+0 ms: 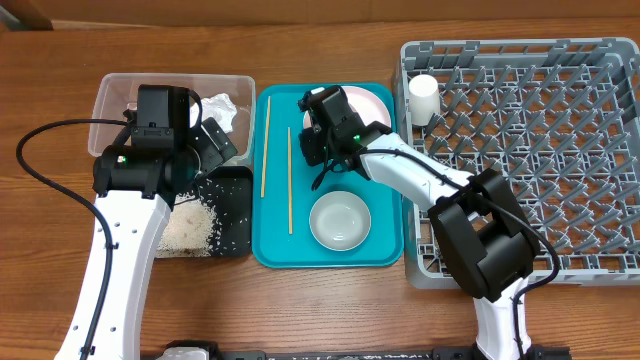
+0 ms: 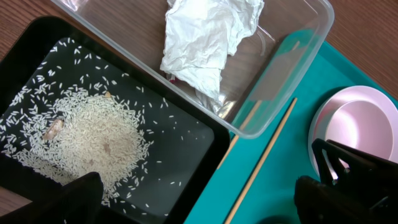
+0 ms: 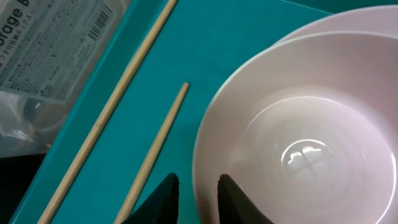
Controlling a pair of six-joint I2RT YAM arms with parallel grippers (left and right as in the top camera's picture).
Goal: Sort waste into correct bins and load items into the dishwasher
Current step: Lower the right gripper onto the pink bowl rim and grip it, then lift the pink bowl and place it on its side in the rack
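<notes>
Overhead, right hand (image 1: 328, 118) covers pink bowl (image 3: 298, 124), plate (image 1: 378, 100) edge showing

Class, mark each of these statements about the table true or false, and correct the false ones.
1. The white cup stands in the dish rack. True.
2. Both chopsticks lie in the clear tub. False: they lie on the teal tray.
3. The rice lies in the black tray. True.
4. The left pincer holds the tissue. False: it is open and empty, and the tissue lies in the clear tub.
5. The right pincer has one finger on each side of a bowl rim. True.
</notes>
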